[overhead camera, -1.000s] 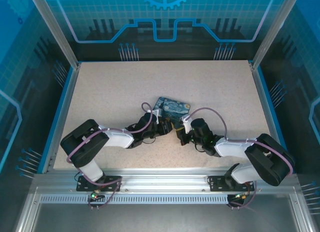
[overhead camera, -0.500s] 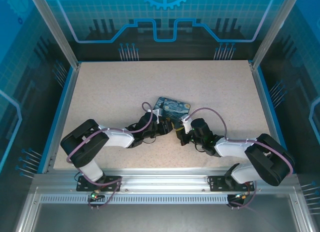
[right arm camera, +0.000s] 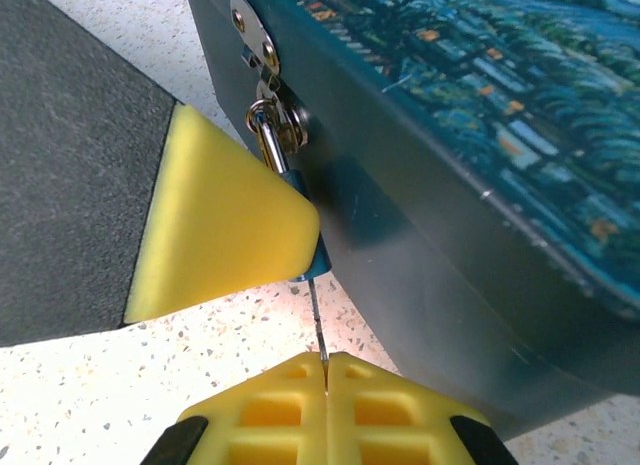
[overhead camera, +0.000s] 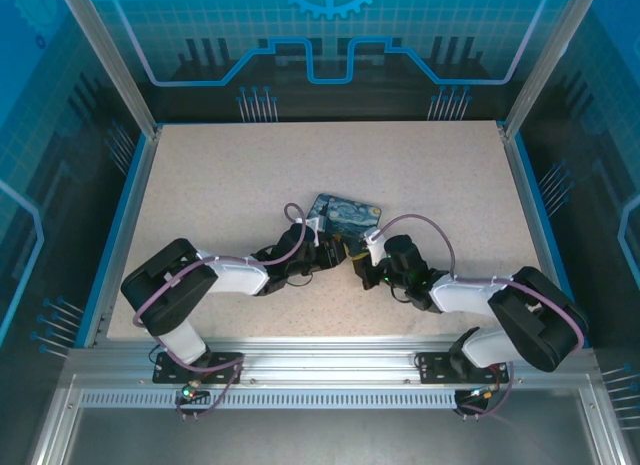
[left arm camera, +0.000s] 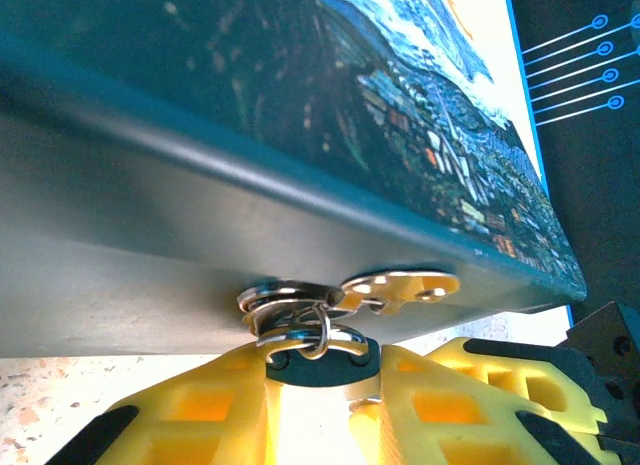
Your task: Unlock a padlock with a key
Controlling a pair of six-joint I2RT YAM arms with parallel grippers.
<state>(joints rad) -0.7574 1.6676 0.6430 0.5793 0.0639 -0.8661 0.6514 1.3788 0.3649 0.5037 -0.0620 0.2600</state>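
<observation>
The right tool (right arm camera: 326,367) has barely moved, pinching the key (right arm camera: 316,320) tight, its tip at the padlock (left arm camera: 318,363) hanging from the tin's hasp (left arm camera: 400,285) and clamped by the left tool (left arm camera: 322,385). Any skewed push could bend the thin key or twist it loose.
</observation>
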